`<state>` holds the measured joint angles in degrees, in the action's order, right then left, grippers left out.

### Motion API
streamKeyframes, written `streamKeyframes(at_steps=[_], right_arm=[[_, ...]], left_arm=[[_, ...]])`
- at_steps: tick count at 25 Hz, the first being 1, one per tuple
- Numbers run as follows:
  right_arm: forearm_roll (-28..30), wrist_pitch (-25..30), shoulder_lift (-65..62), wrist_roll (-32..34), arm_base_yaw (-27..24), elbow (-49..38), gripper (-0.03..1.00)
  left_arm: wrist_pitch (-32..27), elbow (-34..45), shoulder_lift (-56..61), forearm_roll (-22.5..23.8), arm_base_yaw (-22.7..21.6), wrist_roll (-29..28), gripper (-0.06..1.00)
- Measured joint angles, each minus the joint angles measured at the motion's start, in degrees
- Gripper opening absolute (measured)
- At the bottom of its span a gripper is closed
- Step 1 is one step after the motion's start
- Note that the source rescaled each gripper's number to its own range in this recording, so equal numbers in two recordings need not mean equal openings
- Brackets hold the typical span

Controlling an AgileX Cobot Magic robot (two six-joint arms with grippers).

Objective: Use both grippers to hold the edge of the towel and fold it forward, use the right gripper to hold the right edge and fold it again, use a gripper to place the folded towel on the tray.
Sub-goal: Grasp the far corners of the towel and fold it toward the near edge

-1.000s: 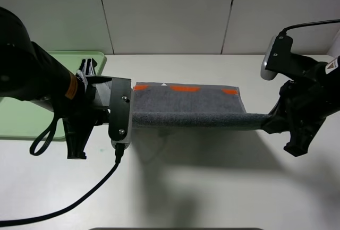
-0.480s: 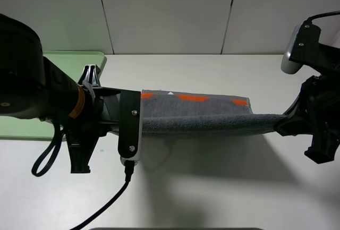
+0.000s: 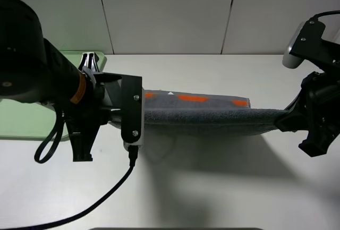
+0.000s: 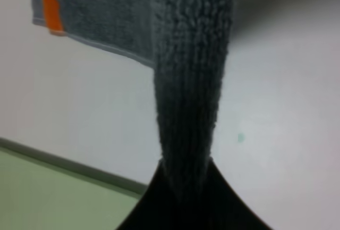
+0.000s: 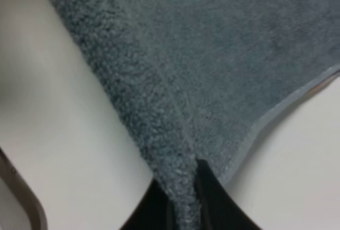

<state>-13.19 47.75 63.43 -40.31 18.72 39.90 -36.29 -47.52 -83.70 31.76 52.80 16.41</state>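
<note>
Bare table (image 3: 212,187) lies nearest the camera. Above it I hold the towel (image 3: 212,108) by its plain grey edge (image 3: 239,119), which is stretched in a raised ridge across the workspace. The left gripper (image 4: 186,185) is clamped on one end and the right gripper (image 5: 186,198) on the other. Each wrist camera shows terry cloth pinched between closed black jaws. Beyond the ridge the rest of the cloth slopes down to the table, with the orange patches (image 3: 192,98) along the far hem lying flat. To fold well, I judge, both ends should travel away from the camera at one pace and one height, cloth taut, until the plain edge meets the orange hem squarely. Only then should I release. The pale green tray (image 3: 16,121) sits at far left, well apart from the towel and partly hidden.
</note>
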Motion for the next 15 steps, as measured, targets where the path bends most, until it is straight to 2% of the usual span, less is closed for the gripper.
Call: streamKeyframes(at_steps=[15], right_arm=[[-0.3, -1.3, 13.4, 1.2, 0.0, 9.6, 0.0]], left_arm=[[3.0, -4.2, -6.6, -2.0, -9.8, 6.3, 0.0]])
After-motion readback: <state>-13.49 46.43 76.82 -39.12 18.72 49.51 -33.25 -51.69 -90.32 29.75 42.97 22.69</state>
